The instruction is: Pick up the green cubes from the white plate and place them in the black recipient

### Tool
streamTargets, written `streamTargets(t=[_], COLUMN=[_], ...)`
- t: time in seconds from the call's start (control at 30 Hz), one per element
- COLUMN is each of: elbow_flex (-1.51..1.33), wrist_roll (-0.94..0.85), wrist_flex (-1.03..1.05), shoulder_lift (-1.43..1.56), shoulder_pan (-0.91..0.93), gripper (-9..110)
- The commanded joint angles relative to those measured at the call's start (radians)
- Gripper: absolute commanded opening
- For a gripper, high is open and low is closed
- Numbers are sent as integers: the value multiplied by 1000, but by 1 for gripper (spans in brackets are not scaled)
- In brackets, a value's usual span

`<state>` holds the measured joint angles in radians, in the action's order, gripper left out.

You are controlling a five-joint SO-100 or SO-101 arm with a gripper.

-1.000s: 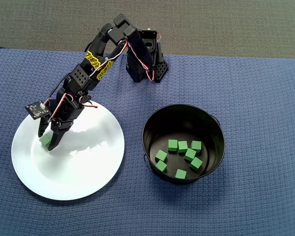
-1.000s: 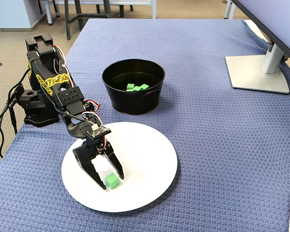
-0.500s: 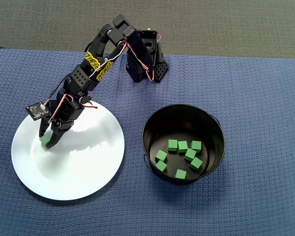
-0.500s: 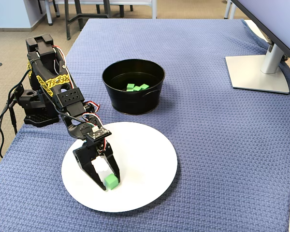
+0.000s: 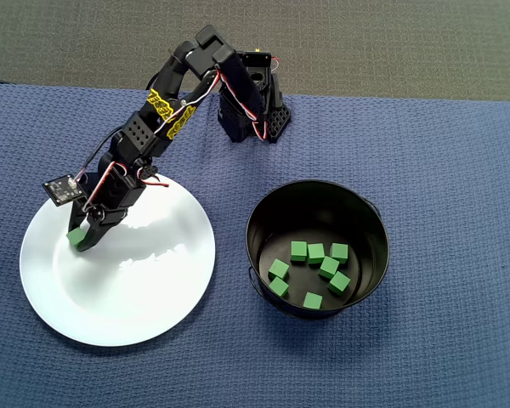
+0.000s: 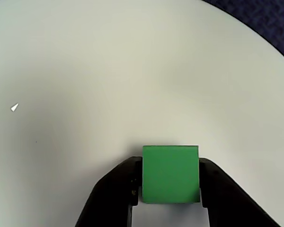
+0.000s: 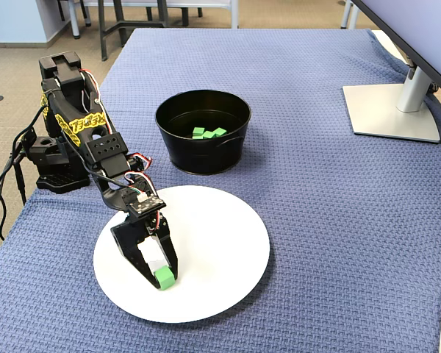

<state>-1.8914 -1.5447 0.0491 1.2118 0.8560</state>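
Here the gripper [image 6: 170,189] is closed on one green cube [image 6: 170,174], and the two black fingers [image 6: 114,194] press on its left and right faces in the wrist view. The cube fills the whole gap between them, so the jaws are only as far apart as the cube is wide. In the fixed view the same cube [image 7: 163,277] sits at the very tips of the gripper [image 7: 162,279], which points down toward the white plate [image 7: 220,243]. Whether the cube touches the plate or is a little above it, I cannot tell from these pictures. In the overhead view the gripper [image 5: 78,240] is over the left part of the white plate [image 5: 144,289], near its upper left edge, with the cube [image 5: 76,236] between the fingertips. The plate below and around the gripper is bare white in the wrist view [image 6: 109,71].

The black recipient [image 5: 263,212] stands well apart from the gripper, to its right in the overhead view, beside the plate but not touching it. Eight green cubes [image 5: 316,274] lie on its bottom, in a loose group. In the fixed view the recipient [image 7: 203,151] is behind the gripper and to the right, and only some of the cubes inside it [image 7: 208,133] show over the rim. Everything stands on a blue cloth [image 5: 442,170].
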Motion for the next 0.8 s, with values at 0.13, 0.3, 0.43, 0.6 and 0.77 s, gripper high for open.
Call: streamTargets(t=[0.13,0.3,0.43,0.6,0.77], elbow_flex=[89,48,71,124,137], wrist_roll=[193,339,568,928,1233], wrist_flex=[252,430,684,942,1055], shoulder_lift=[278,472,657,868,988], shoulder_pan=[-26,-61,-138,-301,-546], gripper=[0,0,0,0,0])
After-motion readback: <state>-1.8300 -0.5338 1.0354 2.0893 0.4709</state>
